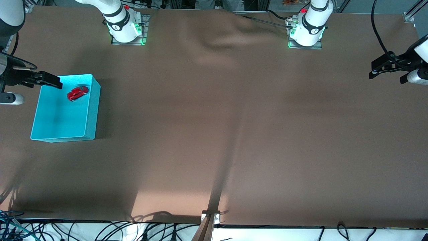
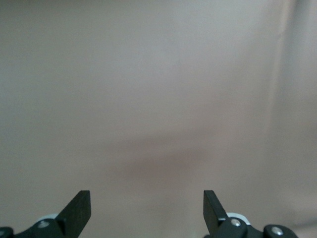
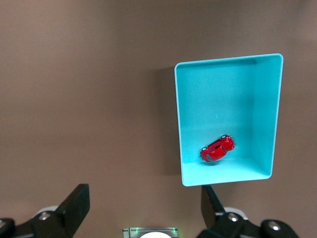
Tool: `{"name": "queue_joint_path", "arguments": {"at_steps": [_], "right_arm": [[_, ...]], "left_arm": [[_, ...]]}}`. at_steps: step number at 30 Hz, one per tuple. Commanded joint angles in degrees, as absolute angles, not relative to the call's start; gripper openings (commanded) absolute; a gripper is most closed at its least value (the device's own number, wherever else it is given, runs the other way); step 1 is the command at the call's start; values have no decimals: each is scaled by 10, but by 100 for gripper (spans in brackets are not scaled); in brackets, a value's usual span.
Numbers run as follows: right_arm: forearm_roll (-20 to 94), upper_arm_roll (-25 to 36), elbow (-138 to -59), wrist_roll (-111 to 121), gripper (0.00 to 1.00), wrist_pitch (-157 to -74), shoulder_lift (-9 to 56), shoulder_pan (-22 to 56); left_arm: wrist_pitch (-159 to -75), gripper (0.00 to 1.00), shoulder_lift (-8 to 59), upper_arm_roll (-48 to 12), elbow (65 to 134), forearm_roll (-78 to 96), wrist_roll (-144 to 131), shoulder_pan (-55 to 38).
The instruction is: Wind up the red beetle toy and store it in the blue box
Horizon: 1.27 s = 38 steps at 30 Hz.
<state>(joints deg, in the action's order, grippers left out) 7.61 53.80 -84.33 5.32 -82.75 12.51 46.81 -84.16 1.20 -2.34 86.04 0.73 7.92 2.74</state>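
A: Starting at the right arm's end of the table, the right gripper (image 1: 50, 81) is hanging over the edge of the blue box (image 1: 91, 110), fingers spread wide and holding nothing.

B: And the red beetle toy (image 1: 78, 93) is sitting inside that box, on its floor, in the part farther from the front camera (on its wheels, as far as I can tell).

A: The right wrist view is showing it too: toy (image 3: 217, 148) close to one short wall of the box (image 3: 265, 114).

B: Moving along the brown table (image 1: 214, 134) toward the left arm's end, the left gripper (image 1: 376, 72) is hovering over bare tabletop, fingers (image 2: 79, 210) apart, empty.
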Motion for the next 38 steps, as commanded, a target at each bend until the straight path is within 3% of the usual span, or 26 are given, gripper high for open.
{"name": "queue_joint_path", "arguments": {"at_steps": [1, 6, 18, 28, 31, 38], "right_arm": [[66, 539, -846, 63, 100, -833, 122, 470], [64, 506, -846, 57, 100, -835, 117, 447], [18, 259, -860, 54, 100, -836, 77, 238], [-11, 82, -931, 41, 100, -868, 19, 73], [-11, 53, -947, 41, 100, -876, 6, 41], [-11, 49, -947, 41, 100, -876, 7, 36]], "left_arm": [[-829, 100, 17, -25, 848, 18, 82, 34], [-829, 100, 17, -25, 848, 18, 82, 34], [-829, 100, 17, -24, 847, 18, 82, 34], [-829, 100, 17, -25, 846, 18, 81, 33], [-829, 100, 17, -25, 846, 18, 80, 33], [-829, 100, 17, -25, 846, 18, 82, 33]]}}
